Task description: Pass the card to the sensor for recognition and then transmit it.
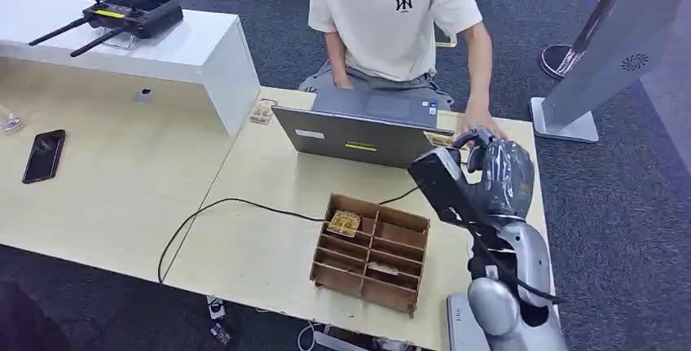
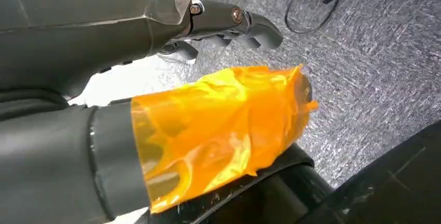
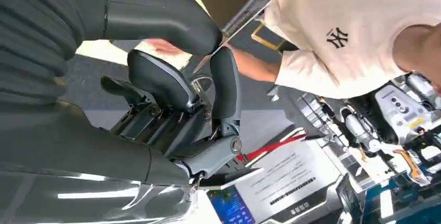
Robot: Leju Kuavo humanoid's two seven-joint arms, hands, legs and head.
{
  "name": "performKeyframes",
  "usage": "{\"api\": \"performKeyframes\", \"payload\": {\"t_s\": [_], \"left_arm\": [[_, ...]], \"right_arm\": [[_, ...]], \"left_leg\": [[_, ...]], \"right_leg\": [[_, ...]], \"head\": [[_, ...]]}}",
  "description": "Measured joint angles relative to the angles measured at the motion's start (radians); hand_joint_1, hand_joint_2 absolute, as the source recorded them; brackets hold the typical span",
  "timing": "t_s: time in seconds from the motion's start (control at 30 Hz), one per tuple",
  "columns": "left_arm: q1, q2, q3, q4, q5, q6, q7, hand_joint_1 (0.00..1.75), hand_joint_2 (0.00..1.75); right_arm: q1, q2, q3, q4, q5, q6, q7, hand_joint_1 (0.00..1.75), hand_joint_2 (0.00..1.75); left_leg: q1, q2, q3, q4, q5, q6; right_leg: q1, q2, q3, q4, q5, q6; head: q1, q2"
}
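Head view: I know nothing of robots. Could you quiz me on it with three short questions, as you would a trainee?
1. True or false: the laptop is shut flat.
2. The phone lies on: A the table; B the floor; C the laptop.
3. Fill in: a ___ lies in the far-left compartment of the box.

Key: 1 false; 2 A; 3 card.

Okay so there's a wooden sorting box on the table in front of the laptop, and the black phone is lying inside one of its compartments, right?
Not quite. The wooden sorting box does sit on the table in front of the laptop, but the black phone is not in it. The head view shows the phone lying flat on the tabletop far to the left, well apart from the box.
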Motion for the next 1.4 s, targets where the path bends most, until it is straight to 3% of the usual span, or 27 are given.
{"api": "performKeyframes", "payload": {"t_s": [0.33, 0.77, 0.83, 0.87, 1.17, 1.4], "left_arm": [[-0.015, 0.0, -0.028, 0.0, -0.019, -0.02, 0.008, 0.0, 0.0], [-0.02, -0.001, -0.035, 0.0, -0.024, -0.027, 0.01, 0.0, 0.0], [-0.02, -0.001, -0.035, 0.0, -0.024, -0.027, 0.011, 0.0, 0.0], [-0.021, -0.001, -0.035, 0.0, -0.024, -0.027, 0.011, 0.0, 0.0], [-0.02, -0.001, -0.035, 0.0, -0.018, -0.024, 0.018, 0.0, 0.0], [-0.014, -0.002, -0.032, 0.0, -0.001, 0.002, 0.018, 0.0, 0.0]], "right_arm": [[-0.156, 0.03, -0.028, 0.197, 0.032, 0.01, 0.049, 1.75, 1.75], [-0.207, 0.055, -0.048, 0.308, 0.054, -0.006, 0.057, 1.75, 1.75], [-0.207, 0.058, -0.048, 0.315, 0.06, -0.006, 0.057, 1.31, 1.75], [-0.207, 0.059, -0.048, 0.318, 0.064, -0.006, 0.056, 0.0, 1.75], [-0.193, 0.067, -0.048, 0.331, 0.092, -0.005, 0.048, 0.0, 1.75], [-0.106, 0.086, -0.048, 0.259, 0.013, -0.053, -0.037, 0.0, 1.75]], "left_leg": [[0.0, 0.0, 0.0, 0.0, 0.0, 0.0], [0.0, 0.0, 0.0, 0.0, 0.0, 0.0], [0.0, 0.0, 0.0, 0.0, 0.0, 0.0], [0.0, 0.0, 0.0, 0.0, 0.0, 0.0], [0.0, 0.0, 0.0, 0.0, 0.0, 0.0], [0.0, 0.0, 0.0, 0.0, 0.0, 0.0]], "right_leg": [[0.0, 0.0, 0.0, 0.0, 0.0, 0.0], [0.0, 0.0, 0.0, 0.0, 0.0, 0.0], [0.0, 0.0, 0.0, 0.0, 0.0, 0.0], [0.0, 0.0, 0.0, 0.0, 0.0, 0.0], [0.0, 0.0, 0.0, 0.0, 0.0, 0.0], [0.0, 0.0, -0.001, 0.0, -0.001, 0.0]], "head": [[0.0, 0.0], [0.0, 0.0], [0.0, 0.0], [0.0, 0.0], [0.0, 0.0], [0.0, 0.0]]}}
